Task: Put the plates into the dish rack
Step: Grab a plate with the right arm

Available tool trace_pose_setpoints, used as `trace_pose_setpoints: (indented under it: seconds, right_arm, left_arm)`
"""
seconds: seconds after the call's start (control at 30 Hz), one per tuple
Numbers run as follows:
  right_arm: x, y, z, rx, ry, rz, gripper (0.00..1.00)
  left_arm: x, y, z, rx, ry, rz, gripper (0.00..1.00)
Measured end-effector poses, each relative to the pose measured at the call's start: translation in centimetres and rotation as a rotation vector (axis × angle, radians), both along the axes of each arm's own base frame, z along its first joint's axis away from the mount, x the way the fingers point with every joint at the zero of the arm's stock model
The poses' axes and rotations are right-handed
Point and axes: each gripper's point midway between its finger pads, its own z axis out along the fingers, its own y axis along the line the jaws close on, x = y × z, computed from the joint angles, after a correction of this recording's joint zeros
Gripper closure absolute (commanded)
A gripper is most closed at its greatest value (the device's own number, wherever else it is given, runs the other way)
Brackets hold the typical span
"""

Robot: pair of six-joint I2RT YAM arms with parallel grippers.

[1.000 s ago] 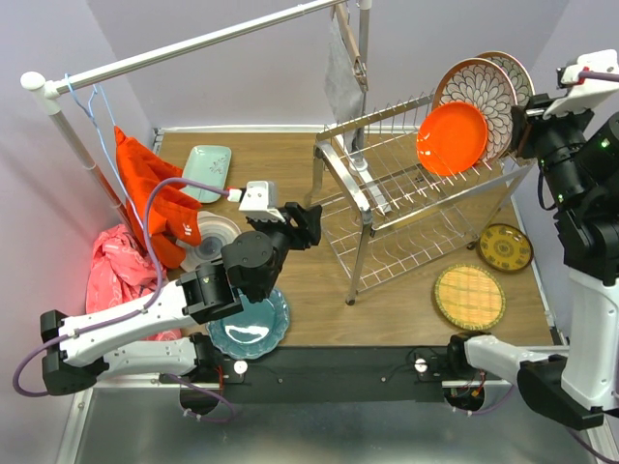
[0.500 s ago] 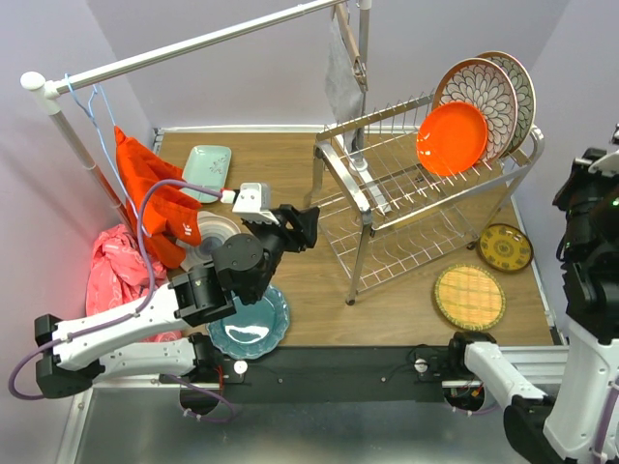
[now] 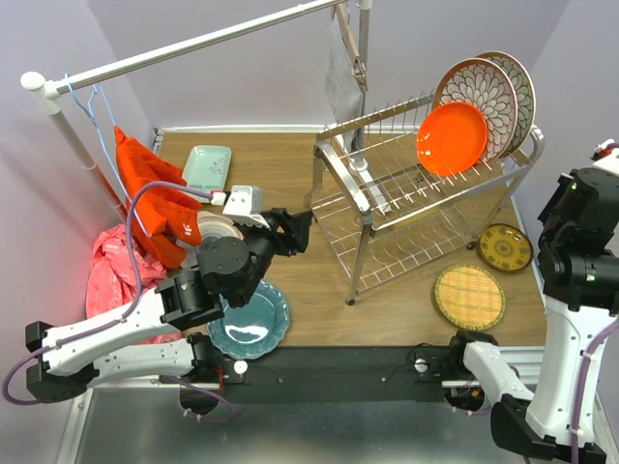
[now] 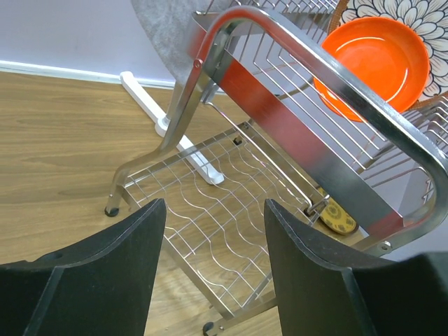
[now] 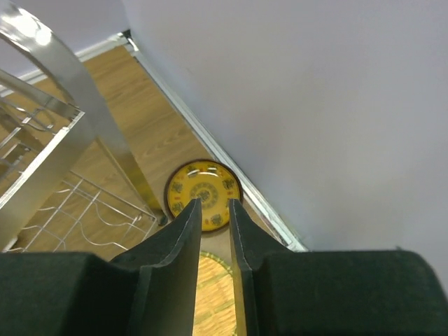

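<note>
The dish rack (image 3: 387, 184) stands at the back right. On its top tier lean an orange plate (image 3: 452, 137) and two floral plates (image 3: 476, 92), one behind the other. A teal scalloped plate (image 3: 250, 324) lies partly under my left arm. A yellow woven plate (image 3: 469, 297) and a dark-yellow patterned plate (image 3: 505, 247) lie right of the rack. My left gripper (image 3: 295, 230) is open and empty, facing the rack's lower tier (image 4: 231, 203). High above the patterned plate (image 5: 203, 183), my right gripper (image 5: 213, 203) shows a narrow empty gap.
A white clothes rail (image 3: 193, 43) crosses the back, with a grey cloth (image 3: 343, 72) hanging by the rack. An orange garment (image 3: 155, 193), a pink bag (image 3: 111, 271), a pale green dish (image 3: 207, 166) and a whitish plate (image 3: 218, 232) sit at left. The wall is close on the right.
My right arm has pulled away from the rack's top right corner, back toward the near right. My left arm has drifted slightly left and nearer, jaws unchanged.
</note>
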Motion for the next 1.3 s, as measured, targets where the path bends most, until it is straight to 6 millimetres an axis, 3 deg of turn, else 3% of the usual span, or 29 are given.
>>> trace_pose_setpoints:
  seconds: [0.13,0.23,0.47,0.6,0.7,0.9,1.1,1.3]
  right_arm:
    - [-0.3,-0.8,-1.7,0.061,-0.001,-0.069,0.66]
    - [-0.4,-1.1,-4.0,0.115,0.029,-0.112,0.66]
    - [1.0,-0.9,-8.7,0.221,0.109,-0.144,0.55]
    - [0.8,-0.8,-13.3,0.281,0.208,-0.184,0.5]
    - [0.5,-0.9,-15.1,0.318,0.243,-0.217,0.46]
    - [0.6,-1.9,-16.4,0.369,0.25,-0.257,0.42]
    - [0.5,-5.3,-19.3,0.454,0.309,-0.294,0.46]
    - [2.1,-4.5,-20.8,0.453,0.379,-0.104,0.43]
  left_arm:
    - [-0.1,0.4,0.3,0.01,-0.013,0.001,0.32]
    - [0.0,0.5,0.1,0.03,-0.018,0.002,0.32]
    - [0.2,0.8,-0.2,0.072,-0.027,0.008,0.31]
    - [0.4,0.7,-0.4,0.122,-0.03,0.001,0.31]
    - [0.5,0.6,-0.4,0.153,-0.032,-0.002,0.31]
    - [0.6,0.6,-0.3,0.188,-0.04,-0.011,0.31]
    - [0.6,0.8,-1.0,0.219,-0.03,-0.016,0.3]
    - [0.6,0.8,-1.1,0.221,-0.027,-0.019,0.31]
